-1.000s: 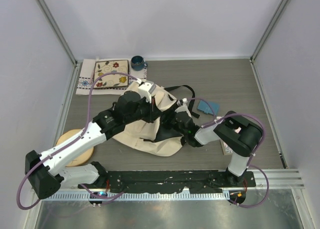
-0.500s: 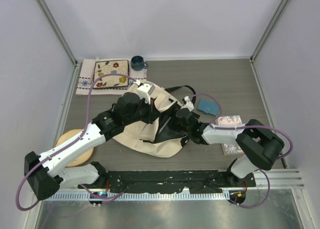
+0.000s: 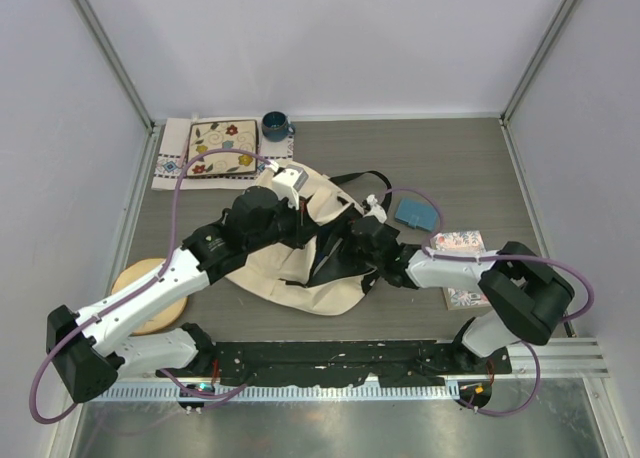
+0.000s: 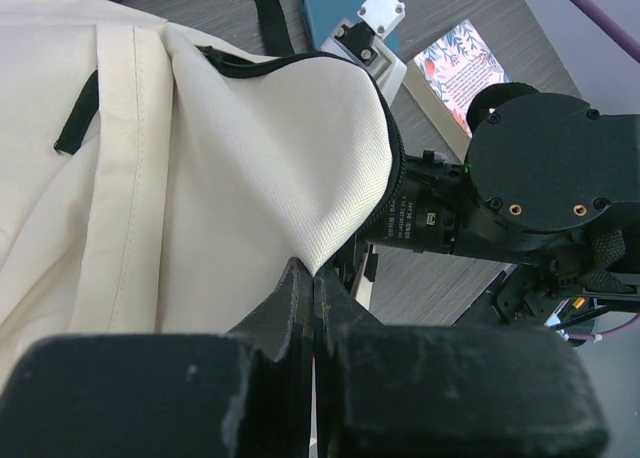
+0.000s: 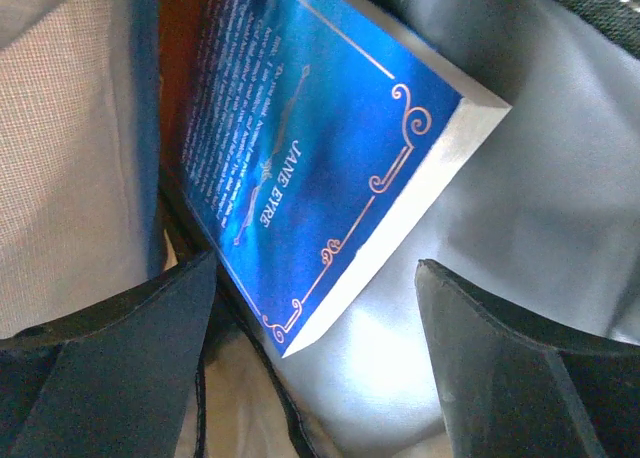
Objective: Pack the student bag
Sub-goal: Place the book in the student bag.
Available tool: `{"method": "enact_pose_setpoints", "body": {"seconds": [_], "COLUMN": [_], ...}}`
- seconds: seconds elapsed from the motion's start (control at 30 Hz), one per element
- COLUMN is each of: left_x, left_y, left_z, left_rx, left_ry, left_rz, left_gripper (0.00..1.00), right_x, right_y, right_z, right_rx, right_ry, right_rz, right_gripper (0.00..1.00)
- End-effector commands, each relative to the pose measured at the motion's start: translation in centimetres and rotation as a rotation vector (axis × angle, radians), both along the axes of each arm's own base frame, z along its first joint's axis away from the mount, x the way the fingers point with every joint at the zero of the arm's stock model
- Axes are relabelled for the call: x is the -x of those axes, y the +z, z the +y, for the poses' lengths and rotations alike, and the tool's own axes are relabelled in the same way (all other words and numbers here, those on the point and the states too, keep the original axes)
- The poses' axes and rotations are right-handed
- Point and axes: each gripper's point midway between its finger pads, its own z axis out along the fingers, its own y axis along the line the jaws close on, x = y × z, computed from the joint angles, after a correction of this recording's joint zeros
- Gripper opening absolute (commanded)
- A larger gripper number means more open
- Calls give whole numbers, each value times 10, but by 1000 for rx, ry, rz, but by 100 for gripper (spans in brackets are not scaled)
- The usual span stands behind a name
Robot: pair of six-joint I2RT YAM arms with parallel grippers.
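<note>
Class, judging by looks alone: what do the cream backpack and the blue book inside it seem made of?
The student bag: cream woven cloth, perhaps canvas, matte; its weave grain shows. The book: likely paper with a glossy card cover; the blue face sheens, page edges look pale.

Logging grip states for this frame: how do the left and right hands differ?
The left hand is shut, pinching the cream edge of the bag; the right hand is open, gripping nothing. The left hand works from outside the bag, while the right hand is inside it, facing a blue book. Both are at the bag's opening.
</note>
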Motion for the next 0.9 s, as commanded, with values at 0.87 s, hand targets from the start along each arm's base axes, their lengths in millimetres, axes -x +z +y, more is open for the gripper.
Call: {"method": "enact_pose_setpoints", "body": {"seconds": [0.87], "left_x": [-3], "left_y": [-7], "left_z": [28], "left_rx": [-43], "left_ry": [111], "left_rz": [-32], "left_gripper": [0], "right_x": [12], "right_y": [39], "right_z": [-35], "right_rx": [-37], "right_ry": [-16], "right_rz": [-194], "right_gripper": [88]}}
